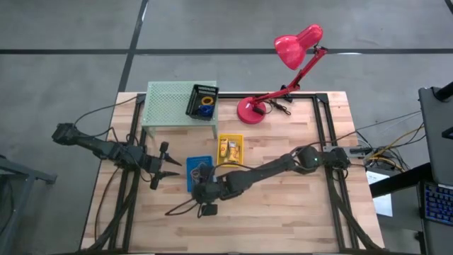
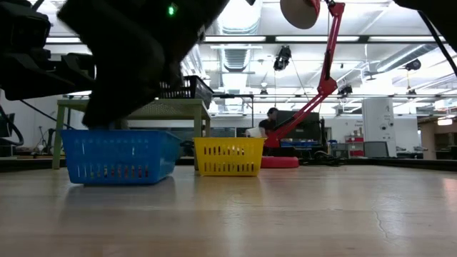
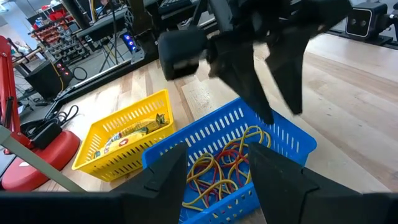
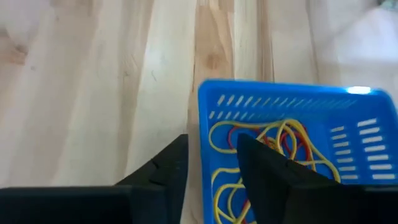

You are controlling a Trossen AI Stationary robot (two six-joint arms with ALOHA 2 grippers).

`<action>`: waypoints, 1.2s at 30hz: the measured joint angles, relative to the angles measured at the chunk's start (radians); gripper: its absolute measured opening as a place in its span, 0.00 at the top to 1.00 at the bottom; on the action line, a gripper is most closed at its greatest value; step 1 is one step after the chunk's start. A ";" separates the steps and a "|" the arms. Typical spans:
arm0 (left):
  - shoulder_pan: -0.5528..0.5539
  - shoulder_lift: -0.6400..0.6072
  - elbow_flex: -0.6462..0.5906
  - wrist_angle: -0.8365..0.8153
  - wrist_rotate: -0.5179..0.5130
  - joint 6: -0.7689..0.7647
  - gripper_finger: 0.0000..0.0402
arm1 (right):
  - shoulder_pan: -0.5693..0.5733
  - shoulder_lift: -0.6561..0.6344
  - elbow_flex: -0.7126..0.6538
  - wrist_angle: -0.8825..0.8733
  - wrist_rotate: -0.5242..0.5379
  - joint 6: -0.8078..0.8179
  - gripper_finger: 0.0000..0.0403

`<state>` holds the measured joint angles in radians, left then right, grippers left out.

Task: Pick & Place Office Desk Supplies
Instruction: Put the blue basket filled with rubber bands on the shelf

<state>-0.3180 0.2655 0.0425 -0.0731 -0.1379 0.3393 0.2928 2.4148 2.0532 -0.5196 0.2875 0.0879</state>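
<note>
Wooden planks make up the worktop [image 1: 283,205], with a grey floor around it and a busy lab room beyond. Near its middle sits a blue basket [image 1: 198,172] holding a tangle of yellow and red rubber bands [image 3: 217,171]; just beside it, towards the lamp, a yellow basket [image 1: 230,149] holds yellow packets [image 3: 134,129].

The right gripper [image 4: 211,168] hangs over the blue basket's edge with its fingers apart, one outside the wall and one over the bands. The step in hand seems to be letting go and drawing back from the blue basket. Done well, it likely means opening fully, lifting clear, and keeping the light plastic basket from tipping or sliding.

The left gripper [image 1: 168,170] waits just beside the blue basket on its far side, fingers spread, close enough to get in the way. Farther back stand a green mesh shelf [image 1: 170,103] carrying a black basket [image 1: 202,100], and a red desk lamp [image 1: 283,71].
</note>
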 joint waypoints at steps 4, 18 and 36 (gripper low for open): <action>0.000 0.000 0.000 0.000 0.000 0.000 0.57 | 0.017 -0.022 0.037 0.003 0.017 -0.028 0.62; 0.000 0.004 0.000 0.000 0.000 0.000 0.57 | 0.048 -0.265 -0.116 0.207 -0.229 -0.324 0.60; 0.000 0.014 0.000 0.000 0.000 0.000 0.57 | 0.077 -1.069 -1.242 0.849 -0.131 -0.340 0.61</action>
<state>-0.3180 0.2794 0.0428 -0.0727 -0.1379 0.3393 0.3695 1.3456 0.8115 0.3297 0.1566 -0.2523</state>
